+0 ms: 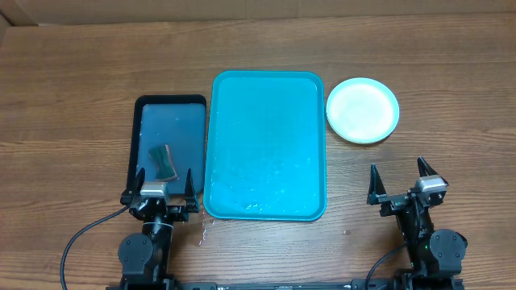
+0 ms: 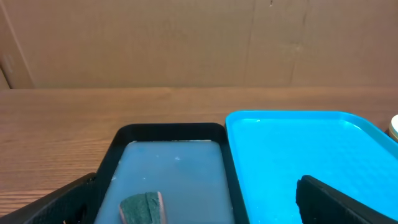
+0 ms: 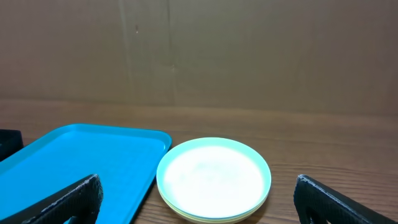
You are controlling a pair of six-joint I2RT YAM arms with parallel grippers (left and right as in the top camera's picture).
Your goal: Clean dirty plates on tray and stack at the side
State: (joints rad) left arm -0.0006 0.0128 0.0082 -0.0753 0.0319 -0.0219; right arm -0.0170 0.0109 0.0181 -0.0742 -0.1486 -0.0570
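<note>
Evidently the job looks done or nearly so: no plates are seen on the turquoise tray (image 1: pixel 266 89), only wet streaks, and the plate stack (image 1: pixel 362 109) is set on the table just beside its far right corner, light-blue one on top, no smudge visible. The left gripper (image 1: pixel 164 179) & right gripper (image 1: pixel 397 173) are parked at the near edge w/ jaws spread wide, nothing held. The sponge (image 1: pixel 164 161) is seen in the black tray (image 1: pixel 171 101).

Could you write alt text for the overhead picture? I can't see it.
An empty turquoise tray lies in the middle of a wooden table, with a stack of pale round plates to its right and a black tray holding a sponge to its left. At the near edge, the left gripper and right gripper are open and empty.
</note>
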